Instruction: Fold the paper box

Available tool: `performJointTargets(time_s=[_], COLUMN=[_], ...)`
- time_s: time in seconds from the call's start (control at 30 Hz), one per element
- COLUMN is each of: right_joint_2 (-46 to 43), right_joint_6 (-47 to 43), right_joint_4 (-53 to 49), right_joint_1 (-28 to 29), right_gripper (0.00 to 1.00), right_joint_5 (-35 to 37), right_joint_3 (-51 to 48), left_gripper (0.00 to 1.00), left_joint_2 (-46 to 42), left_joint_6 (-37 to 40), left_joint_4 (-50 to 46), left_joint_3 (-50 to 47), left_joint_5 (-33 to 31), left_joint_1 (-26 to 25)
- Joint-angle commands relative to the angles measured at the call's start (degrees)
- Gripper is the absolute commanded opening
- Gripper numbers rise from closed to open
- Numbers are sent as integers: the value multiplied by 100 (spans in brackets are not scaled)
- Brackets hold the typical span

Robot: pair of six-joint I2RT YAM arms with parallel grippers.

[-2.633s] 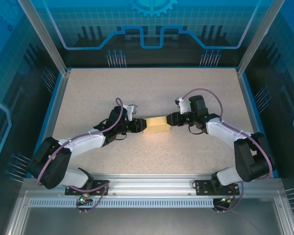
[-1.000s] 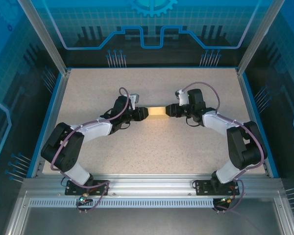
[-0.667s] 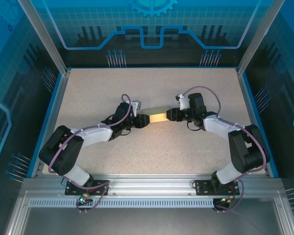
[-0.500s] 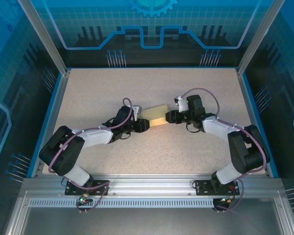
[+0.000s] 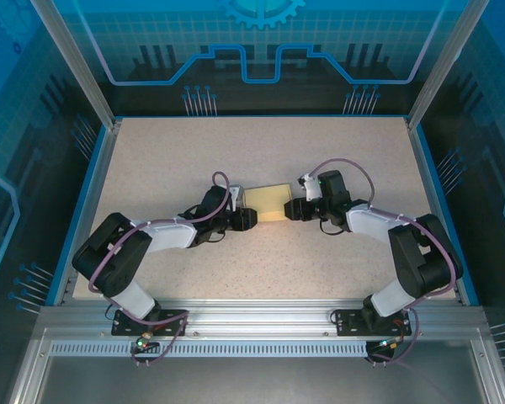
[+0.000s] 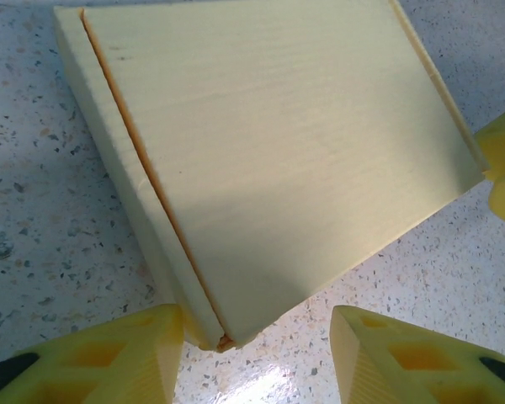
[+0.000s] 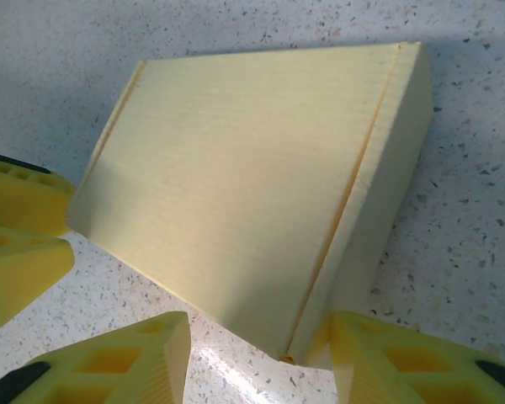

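Plainly the paper box point(image 5: 267, 202) lies at mid-table as a closed, pale yellow block, its broad top panel sloping slightly, with the left gripper point(image 5: 251, 219) at its left near corner and the right gripper point(image 5: 291, 210) at its right end. In the left wrist view the left gripper point(image 6: 257, 353) has its jaws apart, and the near corner of the paper box point(image 6: 269, 151) sits in the gap just beside one finger, with nothing clamped. The right gripper point(image 7: 261, 358) likewise stands with jaws apart, and a corner of the paper box point(image 7: 252, 185) lies close against one finger. The step appears to be squaring or pressing the ends shut, and it would go best if both arms came in evenly from opposite sides, since thin card may skid or buckle under a one-sided push. A darker seam runs along one long crease, so pressure there should be gentle. The table point(image 5: 168, 160) is pale, speckled and slightly glossy, which suggests little grip. Blue printed panels point(image 5: 261, 42) and metal posts point(image 5: 76, 63) enclose it.
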Motion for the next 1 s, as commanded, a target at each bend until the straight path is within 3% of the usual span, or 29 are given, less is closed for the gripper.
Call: performJointTargets(time_s=[0.0, 0.23, 0.37, 0.6, 0.97], right_joint_2=[138, -79, -397, -1150, -2458], right_joint_6=[-135, -348, -548, -890, -1304], right_joint_4=[-48, -451, -780, -1292, -1679], right_joint_1=[134, 132, 133, 150, 102], right_gripper=[47, 50, 59, 65, 80], right_joint_5=[-43, 356, 689, 1329, 2719], right_joint_3=[-58, 73, 160, 273, 254], left_gripper=[52, 58, 63, 70, 82], left_joint_2=[32, -185, -346, -744, -2104], left_joint_6=[-2, 82, 137, 334, 870], left_joint_4=[389, 345, 314, 223, -3], left_joint_3=[-54, -167, -212, -349, -793], left_joint_5=[56, -97, -145, -358, -1404], left_joint_1=[-90, -3, 58, 138, 294])
